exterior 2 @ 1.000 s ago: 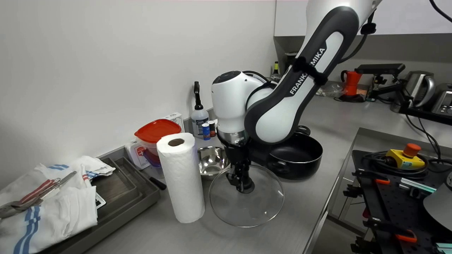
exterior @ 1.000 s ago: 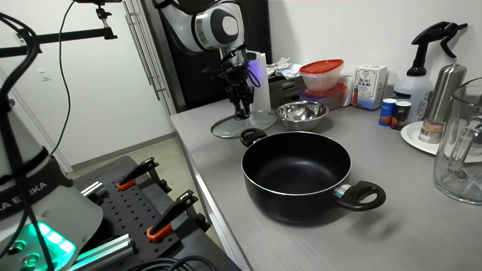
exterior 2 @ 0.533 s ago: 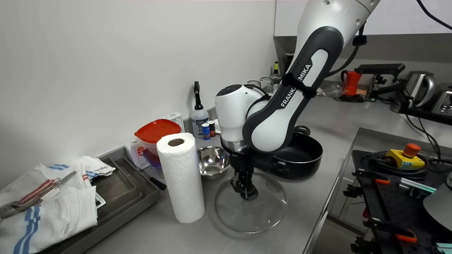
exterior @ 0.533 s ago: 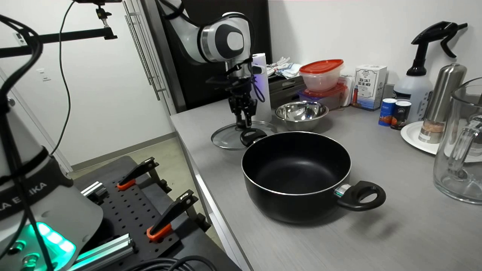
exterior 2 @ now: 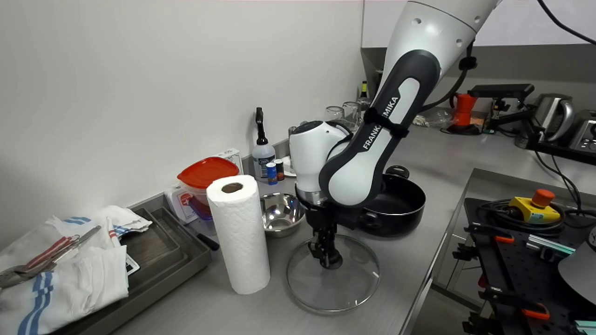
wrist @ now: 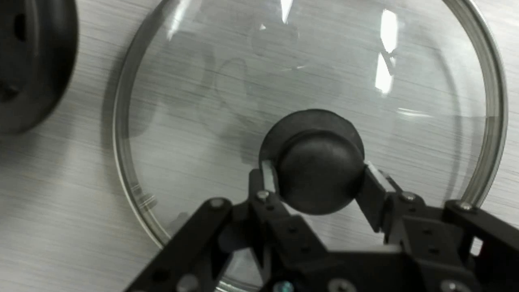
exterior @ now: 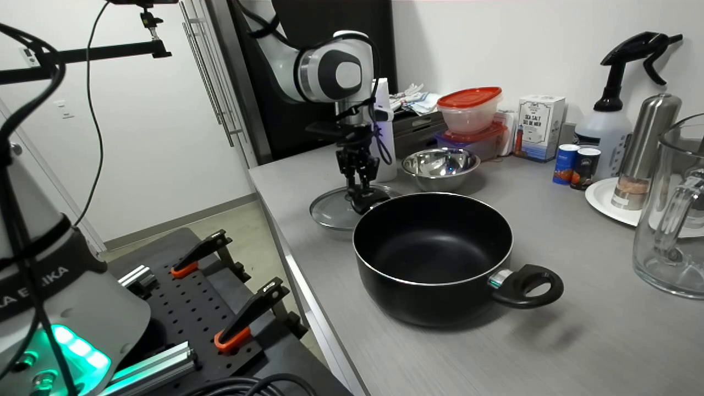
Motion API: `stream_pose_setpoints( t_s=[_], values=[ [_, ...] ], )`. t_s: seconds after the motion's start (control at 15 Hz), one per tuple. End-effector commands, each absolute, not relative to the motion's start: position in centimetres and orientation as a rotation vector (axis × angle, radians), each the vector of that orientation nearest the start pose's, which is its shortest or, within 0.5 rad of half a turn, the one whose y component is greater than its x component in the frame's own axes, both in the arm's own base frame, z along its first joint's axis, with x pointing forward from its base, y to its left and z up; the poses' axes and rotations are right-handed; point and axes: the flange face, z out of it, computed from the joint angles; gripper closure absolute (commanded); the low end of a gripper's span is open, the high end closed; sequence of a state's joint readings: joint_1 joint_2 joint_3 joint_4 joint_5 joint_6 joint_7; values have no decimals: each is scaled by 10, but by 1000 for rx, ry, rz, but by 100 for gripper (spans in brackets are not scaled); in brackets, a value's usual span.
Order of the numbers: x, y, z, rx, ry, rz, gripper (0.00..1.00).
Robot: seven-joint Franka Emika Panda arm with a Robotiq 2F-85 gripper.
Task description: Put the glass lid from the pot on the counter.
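The round glass lid (exterior: 331, 211) is beside the black pot, at the pot's far side in an exterior view. It also shows level in an exterior view (exterior 2: 335, 295). My gripper (wrist: 318, 178) is shut on the lid's black knob (wrist: 320, 174), one finger at each side. The lid is very low over the grey counter (exterior: 550, 357); I cannot tell whether its rim touches. The pot (exterior: 434, 297) stands uncovered with an empty dark inside. Its loop handle (wrist: 38, 69) is near the lid's rim in the wrist view and hides part of the lid in an exterior view.
A paper towel roll (exterior 2: 240, 237) and a steel bowl (exterior 2: 281, 214) stand close to the lid. A grey tray (exterior 2: 186, 260) with towels is beyond the roll. The counter's front edge (exterior: 308, 297) runs along the robot's side. A glass pitcher (exterior: 671, 236) is past the pot.
My gripper has moved down with the lid held by its knob. The lid has come lower toward the counter and slightly nearer the pot. The pot has not moved.
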State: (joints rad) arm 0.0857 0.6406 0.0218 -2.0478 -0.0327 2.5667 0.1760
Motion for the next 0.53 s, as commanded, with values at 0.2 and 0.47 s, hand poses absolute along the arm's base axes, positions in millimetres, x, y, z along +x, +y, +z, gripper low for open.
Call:
stream_pose_setpoints(
  t_s=[0.2, 0.47],
  values=[
    [574, 57, 101, -3120, 43, 140, 75],
    [573, 57, 102, -3124, 37, 135, 54]
  ],
)
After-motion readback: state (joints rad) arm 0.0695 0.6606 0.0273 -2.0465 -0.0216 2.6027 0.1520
